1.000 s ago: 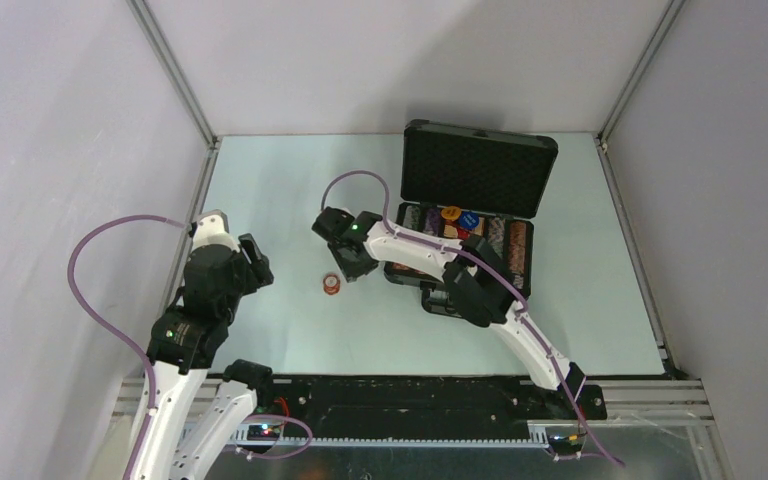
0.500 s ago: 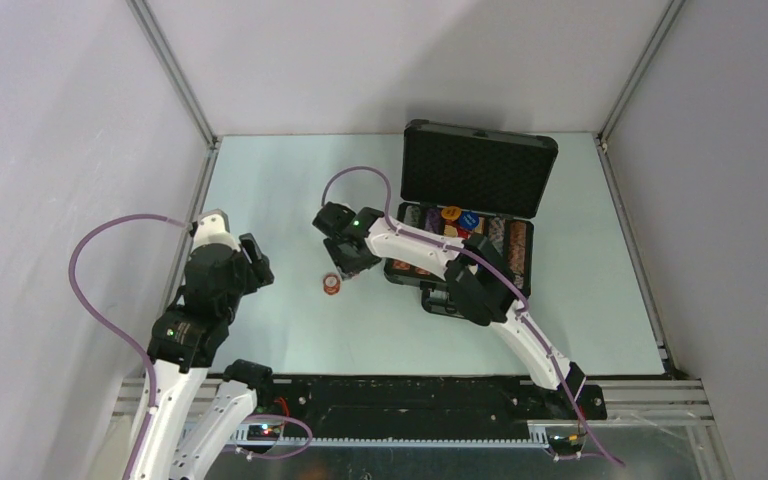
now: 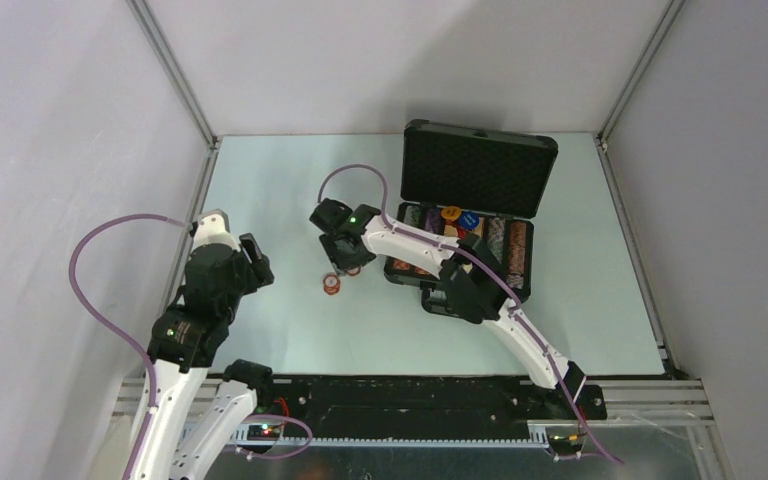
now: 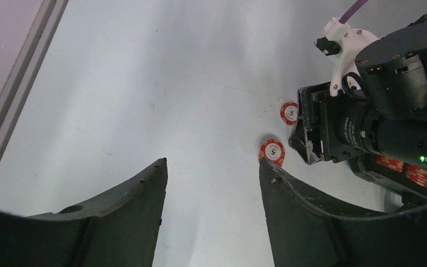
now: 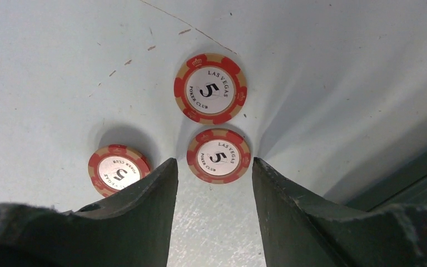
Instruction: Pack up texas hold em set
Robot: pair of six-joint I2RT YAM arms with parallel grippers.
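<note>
The texas hold em set (image 3: 475,172), a black case open with foam lid raised, sits at the table's (image 3: 280,180) two o'clock, three red-white chips (image 5: 210,88) loose at its nine o'clock, one between the right gripper's (image 5: 214,164) parted jaws; left gripper (image 4: 212,164) gapes empty.

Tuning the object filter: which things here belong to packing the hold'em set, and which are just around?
Job: open black rectangular case; multicoloured chip rows inside; three loose red-white round chips.
Not job: purple cables; aluminium frame rails.
</note>
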